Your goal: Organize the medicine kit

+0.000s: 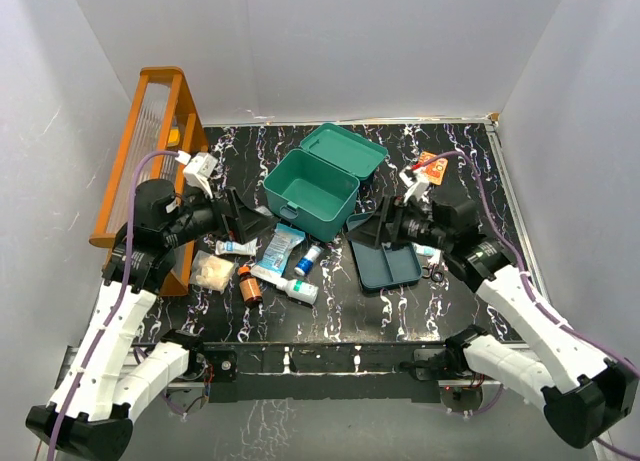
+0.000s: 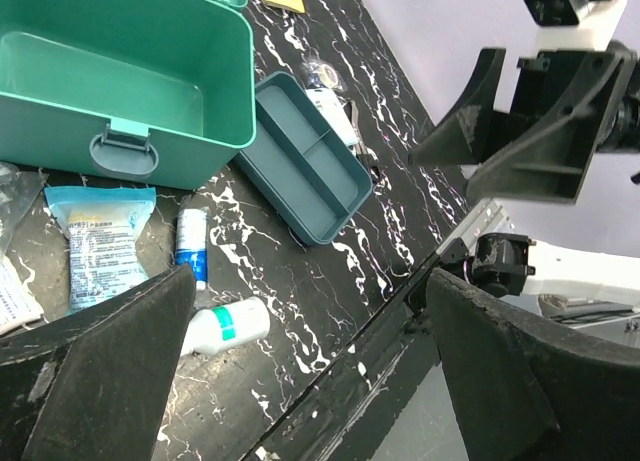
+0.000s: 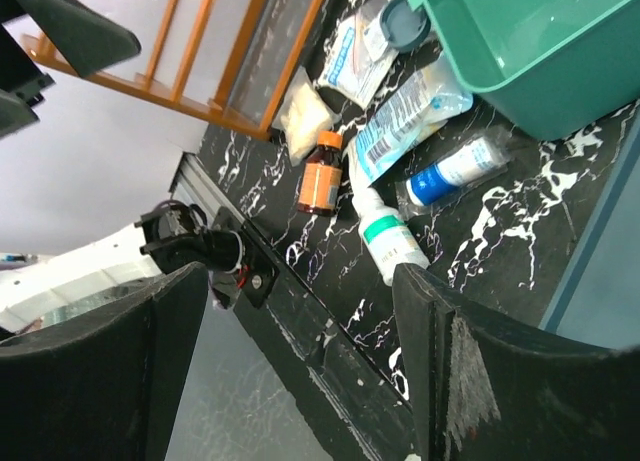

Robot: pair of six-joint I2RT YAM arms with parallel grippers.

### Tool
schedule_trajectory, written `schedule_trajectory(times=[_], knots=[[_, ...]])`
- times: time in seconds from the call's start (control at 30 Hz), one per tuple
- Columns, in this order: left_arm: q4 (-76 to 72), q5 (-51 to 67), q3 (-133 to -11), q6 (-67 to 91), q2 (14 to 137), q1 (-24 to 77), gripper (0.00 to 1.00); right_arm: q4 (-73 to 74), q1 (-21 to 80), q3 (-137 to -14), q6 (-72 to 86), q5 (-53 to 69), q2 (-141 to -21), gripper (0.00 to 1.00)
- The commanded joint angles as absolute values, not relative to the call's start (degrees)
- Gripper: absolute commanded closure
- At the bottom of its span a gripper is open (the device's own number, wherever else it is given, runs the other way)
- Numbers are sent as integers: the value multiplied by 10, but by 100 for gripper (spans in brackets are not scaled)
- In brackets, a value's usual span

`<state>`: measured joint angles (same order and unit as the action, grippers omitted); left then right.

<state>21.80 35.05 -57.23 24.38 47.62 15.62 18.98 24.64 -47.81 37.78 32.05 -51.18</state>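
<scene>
Jaws of left gripper (image 1: 250, 219) and right gripper (image 1: 372, 226) stood wide, empty; medicine kit (image 1: 315, 213) sat bare, tray insert (image 1: 385, 263) beside it, bottles (image 1: 299, 291) and packets (image 1: 283, 243) loose on the table (image 1: 340, 313), none packed

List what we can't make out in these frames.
- Top view: small items right of the tray insert, half hidden by the right arm.
- Top view: orange packet print, too small.
- Right wrist view: medicine kit box cut off by the frame edge.
- Amber bottle label: blurred, unreadable.
</scene>
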Motion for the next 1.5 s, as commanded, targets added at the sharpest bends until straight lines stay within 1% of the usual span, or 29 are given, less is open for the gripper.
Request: schedule_trajectory(times=[0.0, 0.1, 0.2, 0.37, 0.6, 0.67, 0.8, 0.9, 1.0, 1.1, 1.3, 1.47], knots=[[194, 319, -570, 265, 465, 160, 1, 179, 319, -501, 355, 204, -526, 29], [190, 285, -569, 273, 464, 160, 1, 181, 359, -502, 357, 155, -538, 33], [211, 220, -580, 281, 461, 159, 1, 184, 416, -501, 353, 94, -538, 33], [192, 196, -572, 279, 446, 159, 1, 195, 492, -498, 356, 23, -556, 33], [133, 176, -540, 301, 414, 159, 1, 218, 596, -521, 371, -105, -649, 32], [118, 191, -537, 295, 413, 160, 1, 221, 599, -526, 358, -103, -684, 30], [103, 205, -540, 272, 423, 160, 1, 267, 599, -551, 264, -76, -748, 27], [76, 202, -540, 263, 432, 159, 1, 271, 599, -560, 201, -32, -766, 26], [32, 208, -538, 259, 446, 159, 1, 248, 598, -557, 146, 46, -781, 25], [2, 212, -543, 259, 463, 160, 1, 251, 599, -571, 99, 95, -818, 25], [18, 191, -581, 227, 492, 160, 1, 270, 598, -616, 40, 74, -892, 27], [40, 149, -603, 219, 493, 159, 1, 280, 598, -646, 16, 68, -951, 30]])
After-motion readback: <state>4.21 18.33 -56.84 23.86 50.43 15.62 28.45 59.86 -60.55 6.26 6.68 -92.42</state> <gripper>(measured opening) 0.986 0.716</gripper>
